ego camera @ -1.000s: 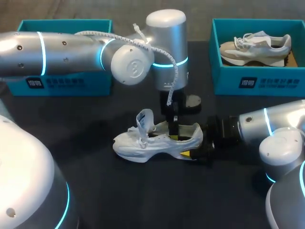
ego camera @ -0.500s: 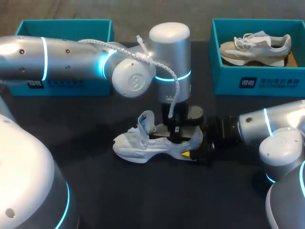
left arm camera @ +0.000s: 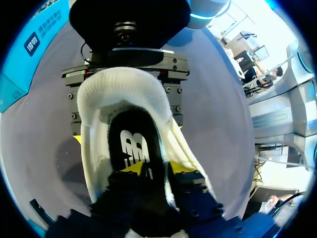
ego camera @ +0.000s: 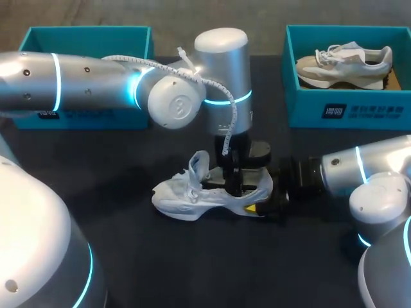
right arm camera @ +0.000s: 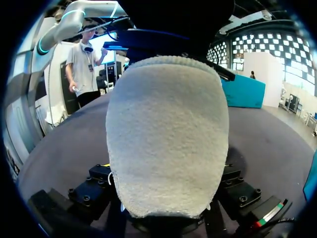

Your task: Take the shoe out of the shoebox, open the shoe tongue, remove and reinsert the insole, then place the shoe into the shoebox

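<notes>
Dark table (ego camera: 128,256) carries the white shoe (ego camera: 192,196) on its sole, heel clamped from both sides by the widely spread right pincer (ego camera: 258,199) to brace it, while the left pincer (ego camera: 232,186) stands directly above, lowered into the opening onto the insole (left arm camera: 136,144), its grip indeterminable.

Brought the left claw (ego camera: 232,181) down from just above the shoe (ego camera: 183,199) into its opening, to the black insole (left arm camera: 134,144). Swung the left wrist (ego camera: 221,70) first toward the right, then back a little to the left, ending lower than a second ago. Carried the grey disc (ego camera: 260,151) on the claw's side down too, now just above the shoe's collar. Nudged the tongue (ego camera: 200,160) slightly, leaving it leaning a touch more toward the heel.
</notes>
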Controlling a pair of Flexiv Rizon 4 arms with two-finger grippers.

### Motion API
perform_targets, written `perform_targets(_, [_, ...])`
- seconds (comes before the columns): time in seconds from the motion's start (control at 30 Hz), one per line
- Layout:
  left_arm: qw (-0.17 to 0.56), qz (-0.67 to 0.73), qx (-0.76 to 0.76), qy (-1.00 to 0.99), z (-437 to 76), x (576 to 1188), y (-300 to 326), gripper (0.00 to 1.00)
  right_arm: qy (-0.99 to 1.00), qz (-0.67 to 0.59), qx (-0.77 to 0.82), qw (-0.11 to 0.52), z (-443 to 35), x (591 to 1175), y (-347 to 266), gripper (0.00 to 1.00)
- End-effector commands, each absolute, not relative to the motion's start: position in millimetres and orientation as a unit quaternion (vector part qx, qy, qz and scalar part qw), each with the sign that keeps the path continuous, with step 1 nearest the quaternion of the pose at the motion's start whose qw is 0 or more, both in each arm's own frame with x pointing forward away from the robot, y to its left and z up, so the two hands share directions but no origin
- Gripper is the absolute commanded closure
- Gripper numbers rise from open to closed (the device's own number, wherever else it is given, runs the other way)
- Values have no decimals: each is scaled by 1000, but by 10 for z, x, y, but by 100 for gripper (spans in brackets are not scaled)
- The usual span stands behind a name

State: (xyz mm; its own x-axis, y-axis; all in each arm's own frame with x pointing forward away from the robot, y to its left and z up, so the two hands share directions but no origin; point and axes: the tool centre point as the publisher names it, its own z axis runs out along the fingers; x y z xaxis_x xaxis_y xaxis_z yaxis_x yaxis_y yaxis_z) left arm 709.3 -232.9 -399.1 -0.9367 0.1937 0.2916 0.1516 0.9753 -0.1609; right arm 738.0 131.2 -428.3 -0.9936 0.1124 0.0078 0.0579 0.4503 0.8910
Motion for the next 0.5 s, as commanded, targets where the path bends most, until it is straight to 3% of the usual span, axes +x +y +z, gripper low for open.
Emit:
perform_targets(0.03, [155,62,-83,-983,-4070,7015,-2321,56,852,520,52,27,-4285,7412,1306,100])
perform_targets(0.33, [134,39,-73,-988,-4187,7015,-2357,56,852,520,52,27,-4285,7412,1306,100])
perform_targets(0.43, [107,30,-64,-992,-4213,7017,-2350,64,852,520,52,27,-4285,7412,1306,100])
perform_targets(0.5, [95,28,-61,-993,-4232,7029,-2338,75,852,520,52,27,-4285,7412,1306,100])
